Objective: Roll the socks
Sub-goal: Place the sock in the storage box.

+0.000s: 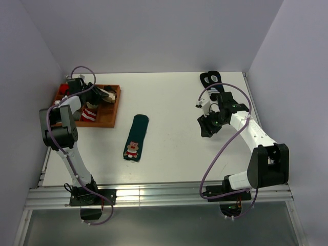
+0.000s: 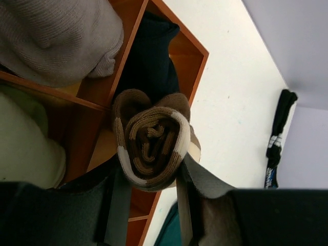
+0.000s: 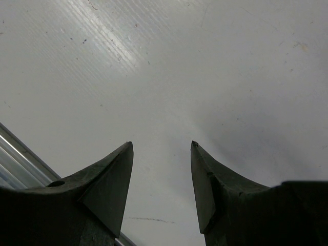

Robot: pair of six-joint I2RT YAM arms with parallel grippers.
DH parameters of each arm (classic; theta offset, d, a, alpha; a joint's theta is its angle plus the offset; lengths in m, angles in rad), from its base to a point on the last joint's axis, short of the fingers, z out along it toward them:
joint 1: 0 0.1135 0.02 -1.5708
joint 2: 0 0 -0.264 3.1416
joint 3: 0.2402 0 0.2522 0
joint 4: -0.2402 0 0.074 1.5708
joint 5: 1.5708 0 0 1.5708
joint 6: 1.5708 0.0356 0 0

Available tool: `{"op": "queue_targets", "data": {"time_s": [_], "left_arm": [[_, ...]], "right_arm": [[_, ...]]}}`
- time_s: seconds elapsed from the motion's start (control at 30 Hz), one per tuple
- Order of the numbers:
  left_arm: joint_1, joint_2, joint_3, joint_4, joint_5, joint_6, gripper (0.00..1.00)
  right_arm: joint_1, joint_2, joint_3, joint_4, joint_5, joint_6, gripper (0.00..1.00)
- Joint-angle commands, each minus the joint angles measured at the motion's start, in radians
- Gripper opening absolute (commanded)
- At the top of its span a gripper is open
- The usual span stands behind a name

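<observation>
step: placing – left gripper [image 2: 152,173] is clamping the rolled brown striped sock [image 2: 151,143], holding it over a compartment of the wooden tray [image 2: 199,57] | right gripper [image 3: 161,154] is hanging open and empty above the table [image 3: 205,61] | green sock [image 1: 136,137] is lying flat mid-table, unrolled | next: probably lowering into the compartment, then releasing
</observation>
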Motion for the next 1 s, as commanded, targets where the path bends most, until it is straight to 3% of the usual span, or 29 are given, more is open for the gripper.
{"op": "queue_targets", "data": {"time_s": [0.0,0.63,0.97], "left_arm": [[-0.003,0.044,0.021,-0.234,-0.011,0.113,0.00],[-0.021,0.114,0.089,-0.395,-0.132,0.148,0.00],[-0.123,0.209,0.243,-0.509,-0.360,0.053,0.00]], "right_arm": [[-0.011,-0.040,-0.003,0.017,-0.002,-0.016,0.56],[-0.016,-0.036,-0.005,0.014,-0.011,-0.024,0.56],[-0.016,-0.030,0.006,0.008,-0.011,-0.024,0.56]]}}
